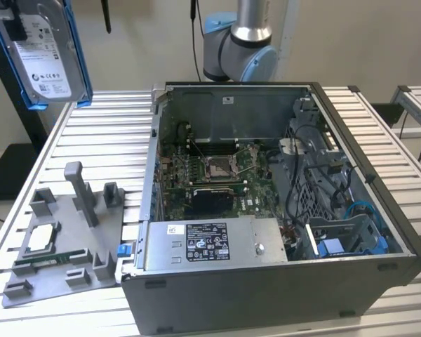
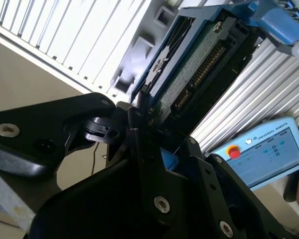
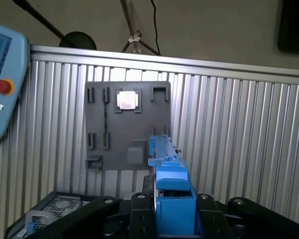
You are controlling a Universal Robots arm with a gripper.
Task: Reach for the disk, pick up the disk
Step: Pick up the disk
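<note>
Tabletop: a tabletop (image 1: 105, 133) of ribbed aluminium slats stood before a pale wall.
Exterior view, case: an open computer case (image 1: 266, 302) lay on the slats with its board and cables exposed. The arm's base joint (image 1: 238, 42) rose behind it.
Exterior view, plate: a grey fixture plate (image 1: 56, 281) sat beside the case, on the exterior view's left. A small square chip (image 1: 41, 239) rested in one of its pockets.
Exterior view, disk: the disk (image 1: 45, 49) hung in the air at the upper left, well clear of the tabletop. Its label faced the camera and its blue frame ran around it.
Second wrist view: the pincer (image 2: 159, 129) was clamped on one end of the disk, with black fingers (image 2: 139, 129) pressed against its faces. A light-blue control pendant (image 2: 261, 154) showed beyond the slats.
First wrist view: the blue frame's edge stood gripped between the fingers. The plate and chip lay on the slats beyond it.
</note>
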